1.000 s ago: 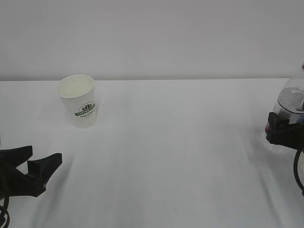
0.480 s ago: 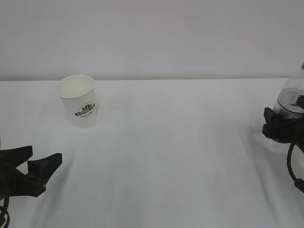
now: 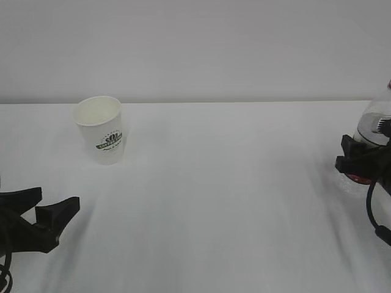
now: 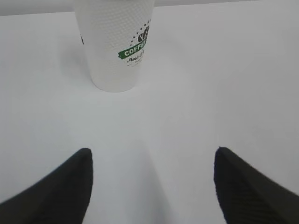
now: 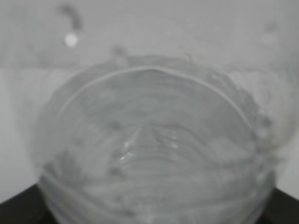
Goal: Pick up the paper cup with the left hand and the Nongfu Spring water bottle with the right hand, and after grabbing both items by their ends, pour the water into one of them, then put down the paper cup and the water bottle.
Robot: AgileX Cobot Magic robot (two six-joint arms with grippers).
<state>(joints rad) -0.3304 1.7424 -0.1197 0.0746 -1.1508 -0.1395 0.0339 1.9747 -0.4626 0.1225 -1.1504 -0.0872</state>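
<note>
Paper cup (image 3: 99, 129): upright on the table (image 3: 220, 201), far left, ahead of the left hand (image 3: 43, 213) and well apart from it; in the left wrist view it stands beyond the 2 fingertips (image 4: 70, 182), nearer the left one than the right. Nongfu Spring water bottle (image 3: 374, 131): at the table's right edge, between the fingers of the right hand (image 3: 360, 163), its body filling the space ahead of them in the right wrist view. Cup and bottle lie well apart, bare table between.

Nongfu Spring water bottle (image 3: 374, 131) cut off at right edge, cap unseen, blurred up close in wrist view, right hand (image 3: 360, 163) partly out of frame, paper cup (image 4: 115, 42) rim cropped at top, left hand (image 3: 38, 221) body off left edge
</note>
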